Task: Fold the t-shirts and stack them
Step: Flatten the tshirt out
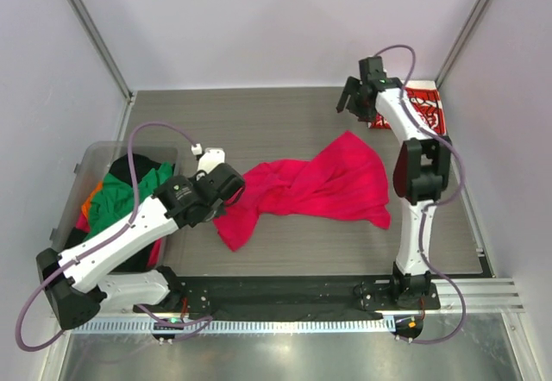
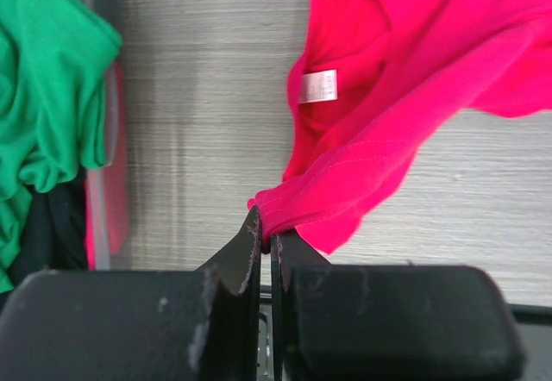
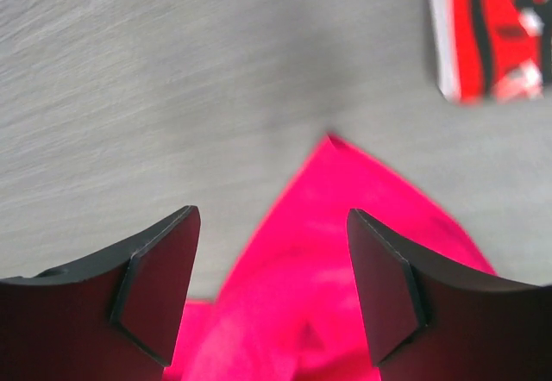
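One crumpled crimson-pink t-shirt (image 1: 315,187), white neck label (image 2: 317,86).

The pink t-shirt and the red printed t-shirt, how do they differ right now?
The pink t-shirt is plain; the red printed t-shirt carries white print. The pink t-shirt lies crumpled, unfolded, in the middle; the red printed t-shirt sits folded compact in the far right corner. The left tool pinches the pink t-shirt's edge; no tool holds the red printed t-shirt. Both rest on the table.
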Available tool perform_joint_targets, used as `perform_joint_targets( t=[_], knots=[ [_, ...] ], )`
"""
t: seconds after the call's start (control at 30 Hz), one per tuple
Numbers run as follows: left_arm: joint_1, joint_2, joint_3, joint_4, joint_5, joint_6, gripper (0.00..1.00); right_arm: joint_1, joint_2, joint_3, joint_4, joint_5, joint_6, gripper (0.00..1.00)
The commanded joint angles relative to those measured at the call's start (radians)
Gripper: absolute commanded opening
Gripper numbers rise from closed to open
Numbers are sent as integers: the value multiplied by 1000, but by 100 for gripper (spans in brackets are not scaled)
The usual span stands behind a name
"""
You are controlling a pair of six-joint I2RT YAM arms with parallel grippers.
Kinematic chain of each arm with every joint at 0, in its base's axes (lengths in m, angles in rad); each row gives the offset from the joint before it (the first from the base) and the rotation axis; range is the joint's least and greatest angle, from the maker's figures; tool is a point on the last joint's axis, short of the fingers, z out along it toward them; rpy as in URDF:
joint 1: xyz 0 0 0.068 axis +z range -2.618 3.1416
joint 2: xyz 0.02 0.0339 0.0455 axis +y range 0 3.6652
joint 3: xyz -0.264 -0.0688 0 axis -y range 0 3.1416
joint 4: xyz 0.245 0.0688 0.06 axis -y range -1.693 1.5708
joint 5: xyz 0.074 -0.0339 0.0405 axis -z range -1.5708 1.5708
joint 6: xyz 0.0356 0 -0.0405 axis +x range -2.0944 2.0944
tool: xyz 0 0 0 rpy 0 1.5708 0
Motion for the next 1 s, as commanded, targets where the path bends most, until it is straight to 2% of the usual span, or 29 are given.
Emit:
perform_joint_targets(
  t=[0.0,0.17,0.43,0.57,0.6,0.63,0.73,0.77,0.8,0.97],
  knots=[
    [25,-32,-26,29,-19,21,0,46,153,215,-146,128,-72,74],
    [62,-49,-62,51,7,45,0,55,286,356,-184,180,-89,75],
    [84,-57,-94,89,29,53,0,89,381,404,-206,302,-149,72],
    [88,-60,-108,104,36,54,0,97,389,357,-204,322,-147,57],
    [90,-60,-109,107,41,54,0,97,389,349,-203,320,-146,44],
    [91,-60,-111,109,42,54,0,100,387,343,-204,319,-146,42],
    [94,-59,-106,109,44,57,0,101,367,305,-203,286,-126,22],
    [96,-60,-105,109,44,59,0,101,358,286,-198,276,-117,6],
    [101,-59,-102,110,45,59,0,104,337,278,-196,266,-112,1],
    [119,-22,-21,115,52,97,0,123,219,306,-222,217,-98,1]
  ],
)
